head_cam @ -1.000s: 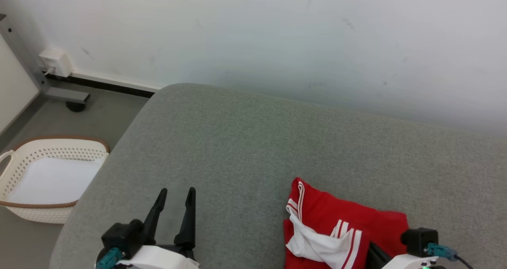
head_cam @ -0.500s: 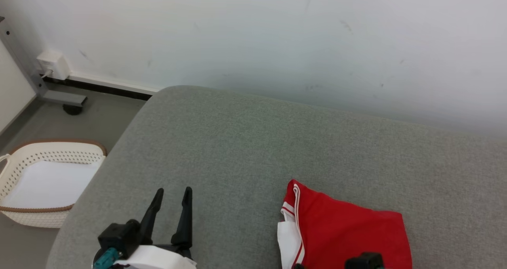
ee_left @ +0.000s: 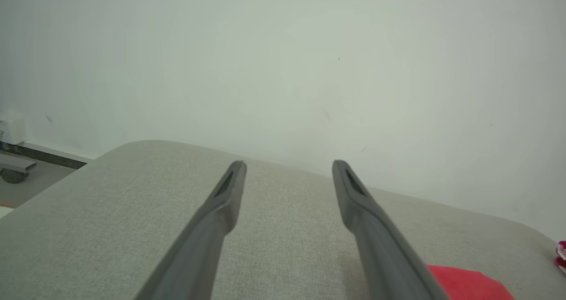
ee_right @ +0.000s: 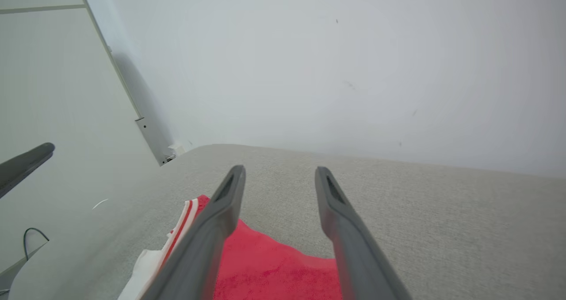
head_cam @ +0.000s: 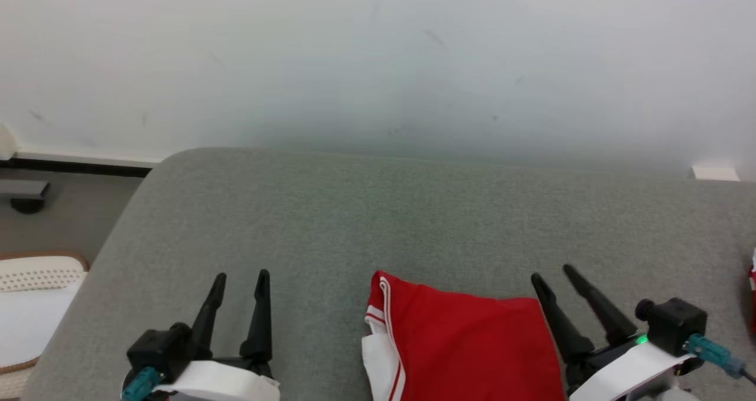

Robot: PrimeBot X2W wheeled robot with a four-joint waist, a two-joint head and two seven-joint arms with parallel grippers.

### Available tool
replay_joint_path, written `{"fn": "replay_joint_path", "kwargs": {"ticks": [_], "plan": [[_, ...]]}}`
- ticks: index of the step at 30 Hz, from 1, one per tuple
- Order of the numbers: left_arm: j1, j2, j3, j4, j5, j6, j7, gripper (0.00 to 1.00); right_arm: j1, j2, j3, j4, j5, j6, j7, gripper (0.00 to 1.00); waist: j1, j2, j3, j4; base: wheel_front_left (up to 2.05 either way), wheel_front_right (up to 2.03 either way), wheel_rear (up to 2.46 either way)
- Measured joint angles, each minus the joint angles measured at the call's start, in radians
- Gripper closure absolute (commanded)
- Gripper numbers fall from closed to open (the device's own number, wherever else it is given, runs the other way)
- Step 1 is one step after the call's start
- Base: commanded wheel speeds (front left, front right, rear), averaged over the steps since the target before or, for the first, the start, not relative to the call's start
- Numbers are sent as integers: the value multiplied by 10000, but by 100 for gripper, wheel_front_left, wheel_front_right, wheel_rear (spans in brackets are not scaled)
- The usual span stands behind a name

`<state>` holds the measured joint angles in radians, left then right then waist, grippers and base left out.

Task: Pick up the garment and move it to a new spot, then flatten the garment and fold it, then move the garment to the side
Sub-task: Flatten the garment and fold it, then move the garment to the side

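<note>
Right gripper (head_cam: 551, 274) has just let go. A second ago it was clamped down low on the red sports garment with white side stripes (head_cam: 466, 342). Now it sits just beside the cloth's right edge, fingers apart, nothing between them.

The white flap that was bunched on top is gone and the cloth lies flat. Looks like the fold is done and only the move aside is left.

Garment sits at the near edge of the grey fabric cushion (head_cam: 354, 212), between the grippers. Its striped edge faces the robot's left and runs away from it. Long axis seems left-right, but the near part is cut off.

Left gripper (head_cam: 240, 278) hangs wide open and empty.
</note>
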<state>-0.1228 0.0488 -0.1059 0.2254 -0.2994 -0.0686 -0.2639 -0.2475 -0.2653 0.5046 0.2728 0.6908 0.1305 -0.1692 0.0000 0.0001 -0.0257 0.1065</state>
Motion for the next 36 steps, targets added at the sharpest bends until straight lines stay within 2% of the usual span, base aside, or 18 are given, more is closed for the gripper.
{"fn": "replay_joint_path", "kwargs": {"ticks": [7, 13, 19, 25, 30, 36], "plan": [[-9, 4, 437, -146, 59, 35, 0, 0, 79, -215, -1850, -293, -1225, 0, -360, 0, 0, 0, 66, -886, 0, 0, 0], [3, -2, 669, -171, 234, -15, 0, 0, 679, 92, -3041, -548, -2044, 0, -610, 0, 0, 0, 217, -1476, 0, 0, 0], [115, 2, 884, -196, 349, -27, 0, 0, 1168, 470, -3776, -813, -2240, 0, -802, 0, 0, 0, 403, -1814, 0, 0, 0], [229, 0, 876, -127, 349, -61, 0, 0, 1393, 669, -3962, -878, -2257, 0, -874, 0, 0, 0, 374, -1826, 0, 0, 0], [264, 0, 734, -71, 349, -100, 0, 0, 1456, 677, -3726, -660, -2255, 0, -734, 0, 0, 0, 299, -1628, 0, 0, 0], [243, 0, 585, -56, 343, -104, -2, 0, 1038, 639, -3168, 136, -2038, -2, 238, 0, 0, 0, 295, -1229, 0, 0, 0]]}}
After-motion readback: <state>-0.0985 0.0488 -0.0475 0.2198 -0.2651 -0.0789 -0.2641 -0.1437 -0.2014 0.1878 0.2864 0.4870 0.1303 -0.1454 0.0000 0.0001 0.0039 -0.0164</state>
